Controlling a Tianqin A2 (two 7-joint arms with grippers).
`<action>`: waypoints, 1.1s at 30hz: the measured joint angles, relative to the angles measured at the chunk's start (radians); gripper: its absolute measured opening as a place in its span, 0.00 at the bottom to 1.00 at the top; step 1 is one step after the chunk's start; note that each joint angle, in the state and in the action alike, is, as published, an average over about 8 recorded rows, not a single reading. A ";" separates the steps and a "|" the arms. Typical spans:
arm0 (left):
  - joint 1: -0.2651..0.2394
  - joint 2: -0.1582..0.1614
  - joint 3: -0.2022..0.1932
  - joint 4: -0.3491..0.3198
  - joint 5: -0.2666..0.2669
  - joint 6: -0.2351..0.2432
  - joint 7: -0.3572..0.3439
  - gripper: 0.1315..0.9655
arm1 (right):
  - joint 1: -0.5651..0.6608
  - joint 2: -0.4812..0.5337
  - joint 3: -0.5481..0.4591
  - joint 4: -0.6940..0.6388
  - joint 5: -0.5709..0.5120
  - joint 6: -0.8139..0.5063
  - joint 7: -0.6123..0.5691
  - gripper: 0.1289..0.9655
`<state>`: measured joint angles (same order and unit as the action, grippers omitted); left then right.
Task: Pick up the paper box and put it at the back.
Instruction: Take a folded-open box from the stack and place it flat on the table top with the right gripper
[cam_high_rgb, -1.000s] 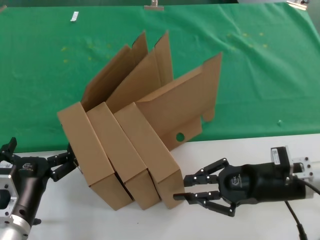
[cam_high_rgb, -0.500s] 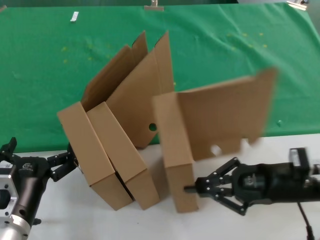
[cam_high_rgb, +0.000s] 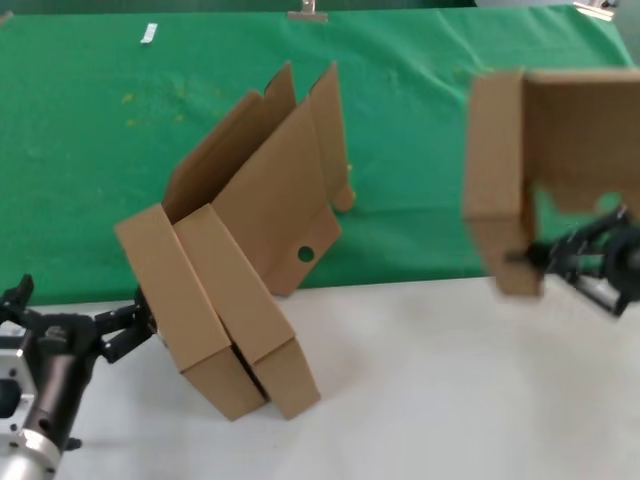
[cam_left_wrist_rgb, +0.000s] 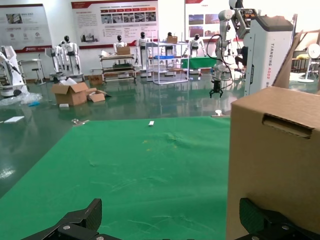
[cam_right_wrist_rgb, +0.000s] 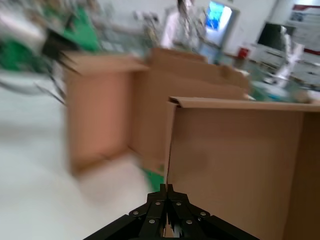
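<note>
Right gripper (cam_high_rgb: 530, 262) is off at the right edge of the head view, fingers pinched together on the lower wall of the shallow brown corrugated cardboard mailer box (cam_high_rgb: 500, 170) with its tall hinged lid flap; box is lifted clear, hanging over the near edge of the green felt cloth (cam_high_rgb: 120, 150), at the cloth's right side (blurred, so fine detail can't be read). In the right wrist view the same box (cam_right_wrist_rgb: 235, 165) fills the right part of the frame with the black fingers (cam_right_wrist_rgb: 167, 200) closed on its wall edge. Two more brown cardboard mailer boxes (cam_high_rgb: 235, 290) lean together left of centre, bases on the white tabletop (cam_high_rgb: 420, 390), lid flaps reaching up over the green cloth. Left gripper (cam_high_rgb: 105, 330) sits low at the left, just beside the leftmost leaning box, jaws spread wide, holding nothing; left wrist view shows its finger (cam_left_wrist_rgb: 80, 222) apart from the other and a box wall (cam_left_wrist_rgb: 275, 165) close by.
</note>
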<state>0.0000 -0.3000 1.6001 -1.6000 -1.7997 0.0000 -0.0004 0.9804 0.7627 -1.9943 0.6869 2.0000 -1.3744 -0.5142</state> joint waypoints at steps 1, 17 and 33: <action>0.000 0.000 0.000 0.000 0.000 0.000 0.000 1.00 | 0.033 0.002 0.008 -0.017 -0.032 0.023 -0.014 0.03; 0.000 0.000 0.000 0.000 0.000 0.000 0.000 1.00 | 0.571 -0.270 -0.092 -0.601 -0.546 0.535 -0.270 0.03; 0.000 0.000 0.000 0.000 0.000 0.000 0.000 1.00 | 0.504 -0.408 -0.192 -0.681 -0.700 0.819 -0.235 0.03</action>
<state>0.0000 -0.3000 1.6001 -1.6000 -1.7997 0.0000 -0.0004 1.4849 0.3548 -2.1859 0.0054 1.3001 -0.5553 -0.7491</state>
